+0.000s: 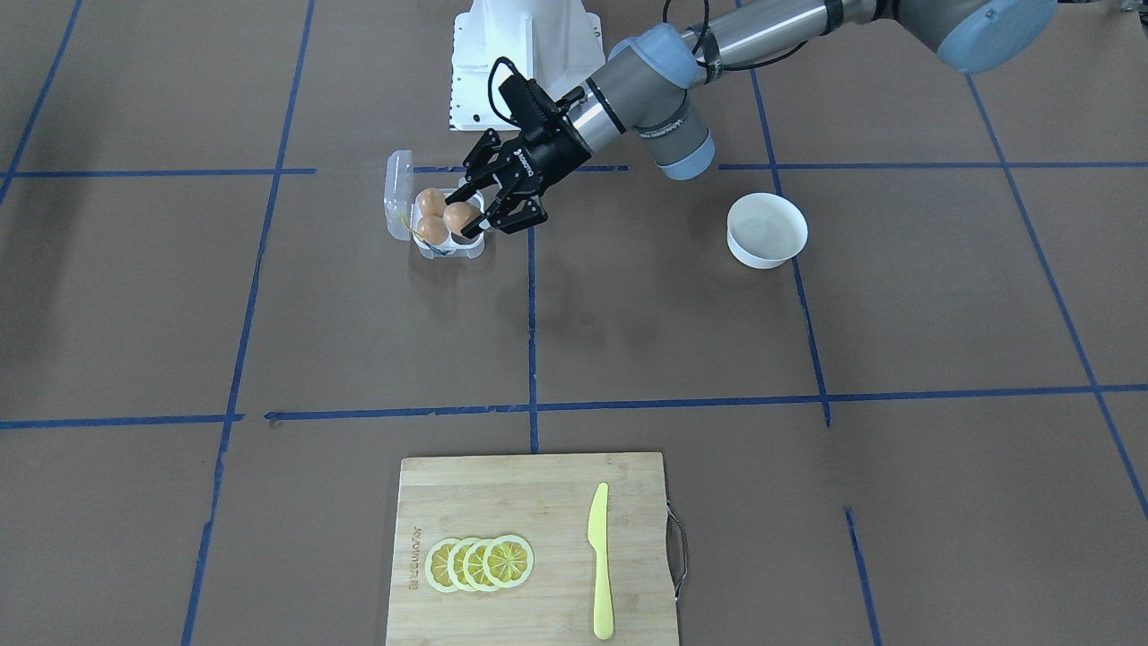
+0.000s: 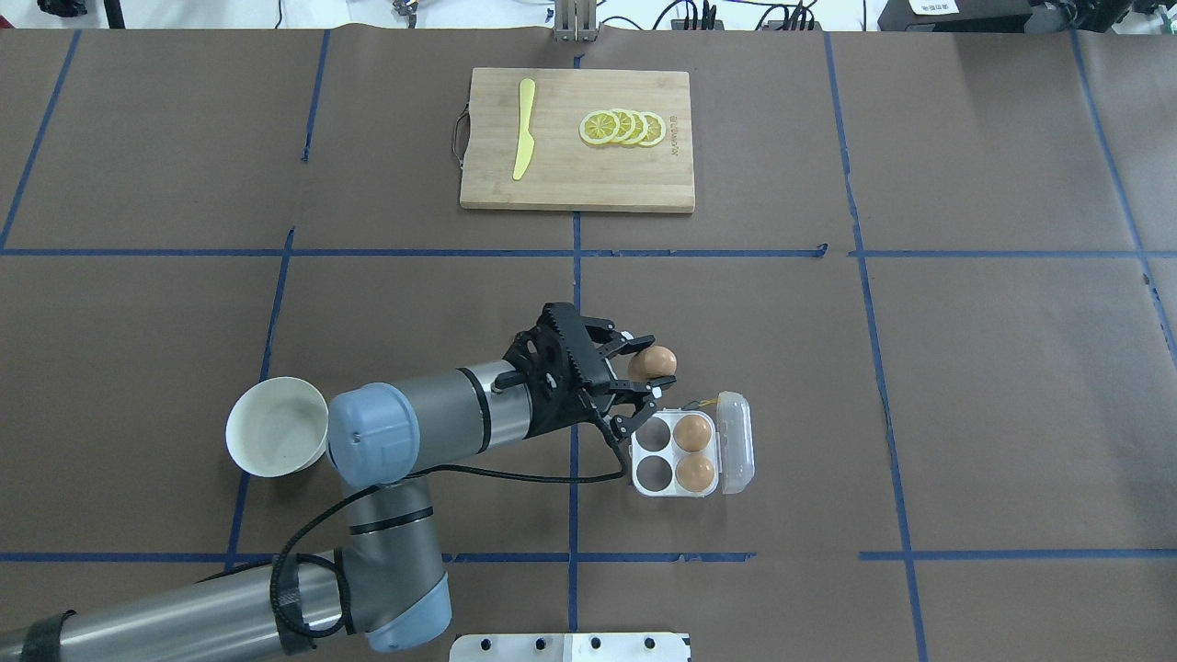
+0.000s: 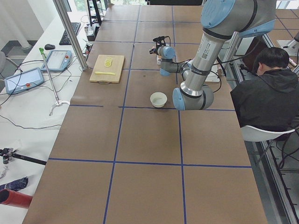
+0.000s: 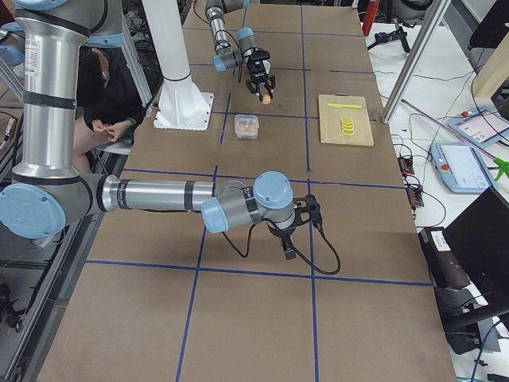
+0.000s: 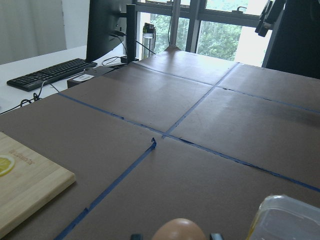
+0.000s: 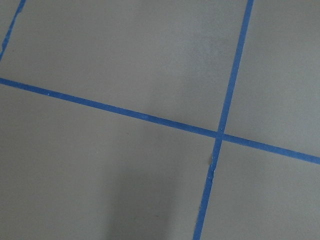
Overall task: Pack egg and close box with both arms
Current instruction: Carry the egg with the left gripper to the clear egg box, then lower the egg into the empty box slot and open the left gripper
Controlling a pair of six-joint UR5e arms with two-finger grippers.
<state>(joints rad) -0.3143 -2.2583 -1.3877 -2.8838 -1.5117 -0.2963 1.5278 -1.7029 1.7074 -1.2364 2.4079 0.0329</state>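
- Overhead, our left pincer (image 2: 645, 368) is clamped on the egg (image 2: 657, 360), raised just beside the open box (image 2: 672, 492); released off-centre, it might roll onto the counter (image 2: 828, 368).
- Right-end view: we cannot tell how our right pincer (image 4: 288, 250) stands.

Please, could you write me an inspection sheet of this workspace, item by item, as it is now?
Surface: table covered in brown paper with a blue tape grid.
Job's things: egg held in the air near the box; box open, lid folded back, two other eggs inside, two cells empty.
Clutter: empty bowl; board with knife and lemon slices.
Grippers: left gripper shut on the egg; right gripper over bare table, open or shut cannot be told.
Cables: black cable loops under the left wrist.
Surroundings: operator seated at the table's edge.
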